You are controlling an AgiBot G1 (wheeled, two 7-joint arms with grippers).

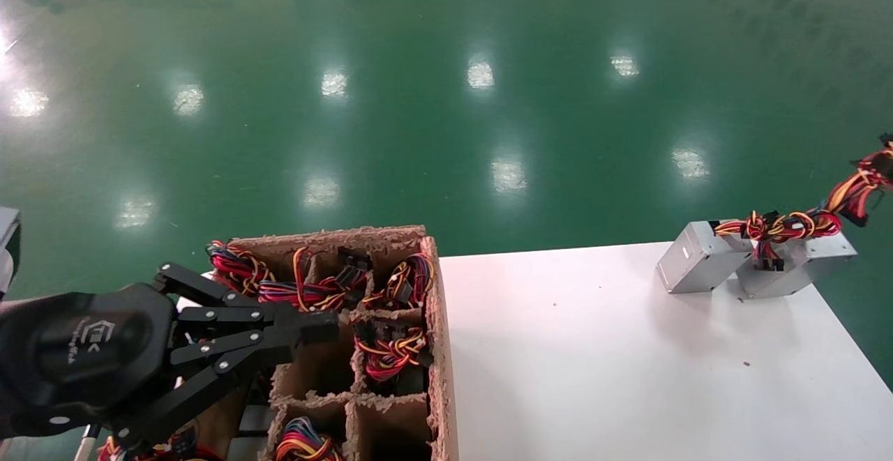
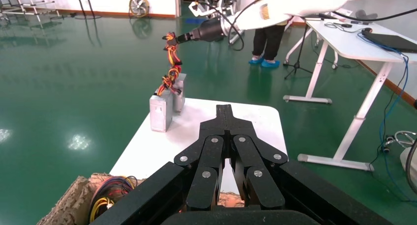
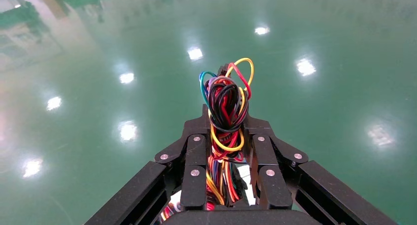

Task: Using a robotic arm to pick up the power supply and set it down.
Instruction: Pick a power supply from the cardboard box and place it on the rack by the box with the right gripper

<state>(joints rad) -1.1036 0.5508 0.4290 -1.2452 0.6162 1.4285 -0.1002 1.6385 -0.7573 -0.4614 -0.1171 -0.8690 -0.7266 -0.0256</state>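
Head view: two grey power supplies stand side by side near the far right corner of a white table (image 1: 593, 349), the nearer-left unit (image 1: 698, 257) touching its neighbour (image 1: 802, 266), while a taut bundle of red, yellow, orange and black wires (image 1: 802, 222) rises from their tops toward the right edge of the frame. Left of the table sits a brown pulp tray (image 1: 391, 238) divided into compartments, several of them holding more coiled coloured wiring and black plugs. The left gripper (image 1: 328, 327) hangs over that tray, its black linked fingers (image 2: 224, 118) pressed together at the tips with nothing between them. From the left wrist camera the white-shelled right arm (image 2: 305, 4) reaches in over the green floor, and the right gripper (image 2: 178, 38) holds the upper end of the wire bundle, which runs down to the two grey boxes on the table's far end; a second white table (image 2: 354, 43) and a person standing behind it appear in the background. From the right wrist camera that gripper (image 3: 227, 124) is clamped on the wire bundle (image 3: 226, 102), a knot of red, black, yellow, blue and purple leads poking out past the fingertips and more strands running back between the fingers (image 3: 194, 151). Both power supplies rest on the table.
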